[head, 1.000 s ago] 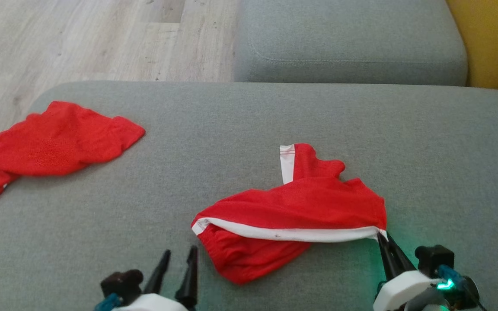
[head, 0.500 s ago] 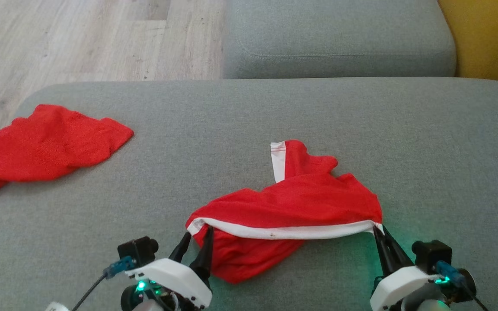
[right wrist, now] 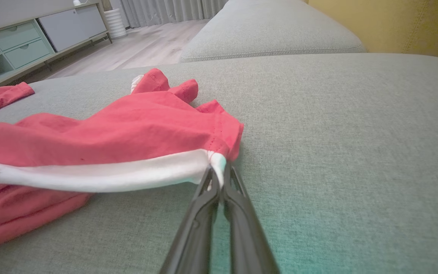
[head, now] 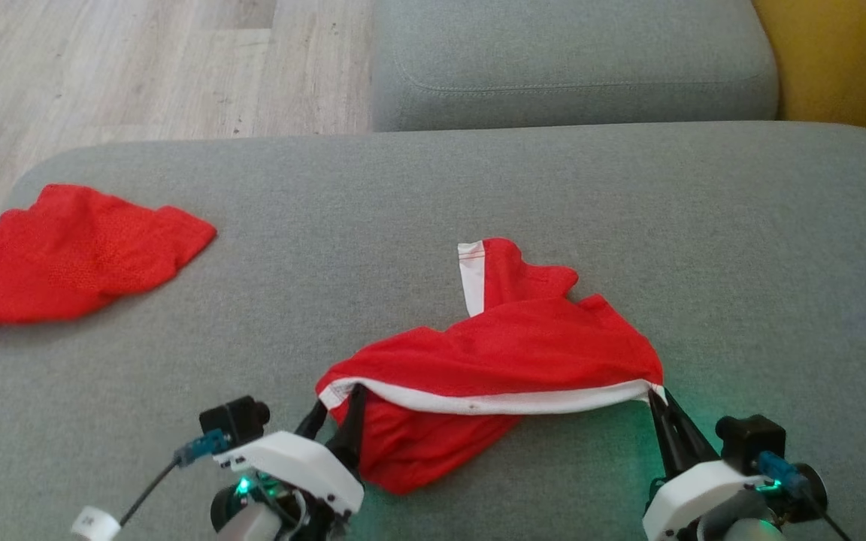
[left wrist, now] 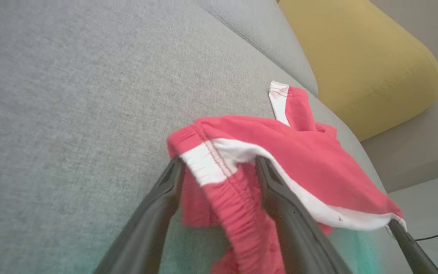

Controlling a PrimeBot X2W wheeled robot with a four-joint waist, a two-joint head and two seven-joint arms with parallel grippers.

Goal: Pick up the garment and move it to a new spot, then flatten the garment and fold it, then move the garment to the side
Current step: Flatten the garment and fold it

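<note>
Your right gripper pinches the garment at its right corner, while your left gripper, jaws spread, straddles its left corner.

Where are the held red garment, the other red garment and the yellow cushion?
held red garment (head: 508, 353): head view, red middle.
other red garment (head: 80, 255): head view, its middle.
yellow cushion (left wrist: 356, 57): left wrist view, top face.

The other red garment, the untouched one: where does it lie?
In the head view the other red garment lies at the left edge of the grey cushion, near the floor, apart from the held garment.
</note>
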